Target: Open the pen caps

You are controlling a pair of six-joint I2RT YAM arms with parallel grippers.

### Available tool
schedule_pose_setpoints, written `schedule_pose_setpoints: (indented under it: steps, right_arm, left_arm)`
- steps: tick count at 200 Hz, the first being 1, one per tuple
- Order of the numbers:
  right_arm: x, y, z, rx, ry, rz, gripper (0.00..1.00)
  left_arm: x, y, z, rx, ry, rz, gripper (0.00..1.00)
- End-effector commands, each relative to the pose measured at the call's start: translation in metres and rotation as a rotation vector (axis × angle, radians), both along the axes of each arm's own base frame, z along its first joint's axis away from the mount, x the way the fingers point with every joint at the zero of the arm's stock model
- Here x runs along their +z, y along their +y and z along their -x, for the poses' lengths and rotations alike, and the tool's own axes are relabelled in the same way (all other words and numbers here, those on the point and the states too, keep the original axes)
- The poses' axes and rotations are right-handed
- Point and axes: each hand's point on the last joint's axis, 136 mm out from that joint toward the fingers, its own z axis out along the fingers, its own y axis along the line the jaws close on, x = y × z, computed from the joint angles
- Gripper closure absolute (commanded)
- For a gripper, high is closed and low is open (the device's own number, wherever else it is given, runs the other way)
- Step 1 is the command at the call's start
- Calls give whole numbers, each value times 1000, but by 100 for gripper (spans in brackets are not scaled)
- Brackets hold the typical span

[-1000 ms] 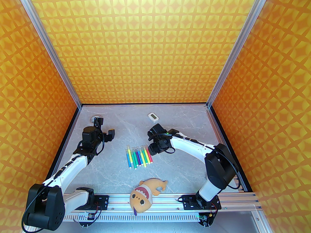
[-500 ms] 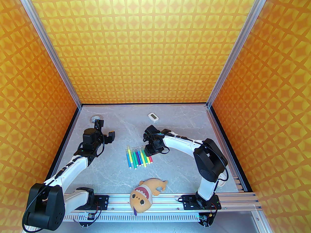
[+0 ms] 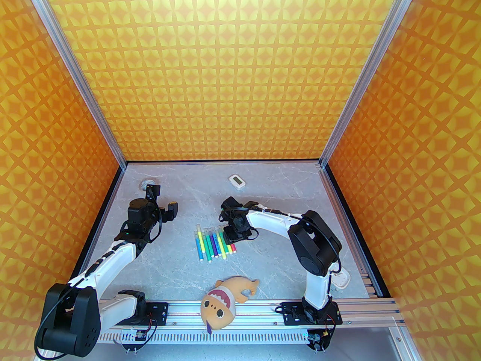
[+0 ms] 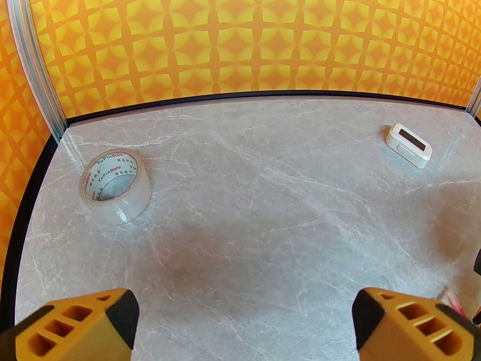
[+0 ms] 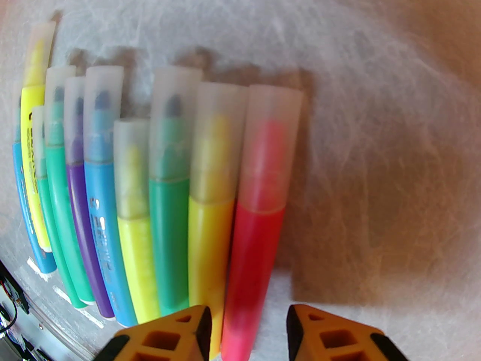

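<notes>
Several pens point(image 3: 214, 243) lie side by side mid-table, with yellow, green, blue, purple and pink barrels. Each carries a pale translucent cap point(image 3: 210, 232) at its far end. In the right wrist view the pink pen point(image 5: 255, 246) lies rightmost, and its cap point(image 5: 272, 145) is on. My right gripper point(image 5: 248, 329) straddles the pink barrel with its jaws narrowed; a gap shows on the right side. From above, the right gripper point(image 3: 231, 239) sits over the row's right end. My left gripper point(image 4: 244, 325) hangs wide open and empty over bare table, left of the pens point(image 3: 163, 199).
A roll of clear tape point(image 4: 114, 186) stands at the far left corner. A small white timer point(image 4: 409, 145) sits at the back centre. A plush fish toy point(image 3: 225, 301) lies at the near edge. A small white object point(image 3: 342, 278) rests by the right arm's base.
The right arm swung left and down onto the right end of the pen row, and its jaws narrowed around the pink pen. The left arm barely moved.
</notes>
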Motion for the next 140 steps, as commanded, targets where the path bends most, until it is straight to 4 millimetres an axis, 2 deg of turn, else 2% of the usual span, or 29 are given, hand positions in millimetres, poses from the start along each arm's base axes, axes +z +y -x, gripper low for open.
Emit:
schedule_pose_setpoints:
  steps: [1, 76, 140]
  right_arm:
    - [-7, -5, -3, -24, -3, 51, 62]
    - [-10, -10, -5, -31, -10, 90, 65]
    - [-21, -29, -7, -15, 0, 220, 67]
  left_arm:
    - [-5, -6, 0, -30, 1, -12, 1]
    - [-6, -6, -2, -30, 2, -12, 1]
    - [-4, -6, -1, -31, 0, -12, 1]
